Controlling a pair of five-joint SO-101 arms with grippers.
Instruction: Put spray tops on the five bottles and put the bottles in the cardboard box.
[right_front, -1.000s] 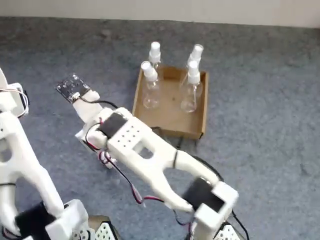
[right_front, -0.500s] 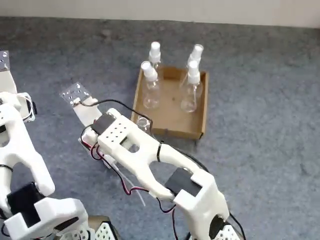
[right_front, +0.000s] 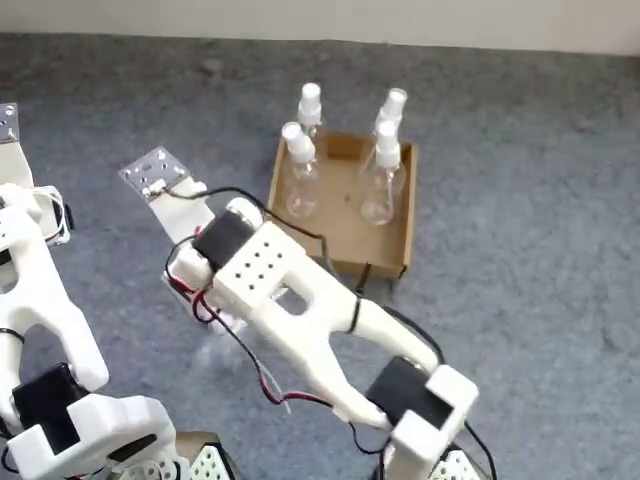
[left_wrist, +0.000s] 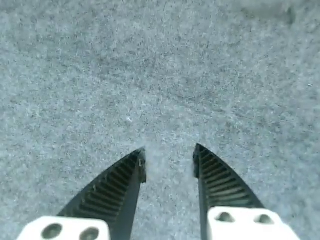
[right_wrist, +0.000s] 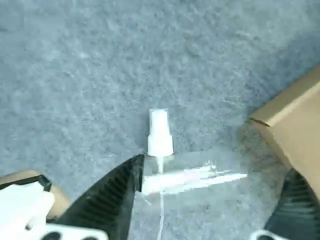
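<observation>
In the high view the cardboard box (right_front: 340, 232) sits open-topped on the grey, carpet-like table (right_front: 520, 200), towards the far side. The first bottle (right_front: 303, 188) stands upright inside it on the side nearer the left arm (right_front: 35, 300). The second bottle (right_front: 378, 195) stands upright inside it on the other side. Both are clear and carry white spray tops. The third bottle (right_front: 310, 103) and the fourth bottle (right_front: 392, 105) rise behind them at the box's far wall, also capped. I cannot tell whether they stand just inside that wall or just beyond it. The right arm (right_front: 300, 310) stretches from the near edge across the middle of the table. Its wrist hangs just beside the box's near corner on the left arm's side and covers what lies under it. The left arm stands well apart at the table's edge. In the left wrist view the left pincer (left_wrist: 169, 152) hangs over bare grey table. Its two ribbed fingers (left_wrist: 117, 185) are spread a little, with nothing between them. In the right wrist view the right pincer (right_wrist: 215, 170) is spread wide above the fifth bottle (right_wrist: 192, 176). This clear bottle lies on its side on the table just beside a corner of the box (right_wrist: 295, 115) and outside it. A white spray top (right_wrist: 160, 132) lies loose on the table beside it, and the top's thin tube runs across the bottle and out past it. One dark finger (right_wrist: 112, 197) hangs above the table, clear of the bottle. The other finger looks apart from it, though the clear wall makes that hard to judge.
</observation>
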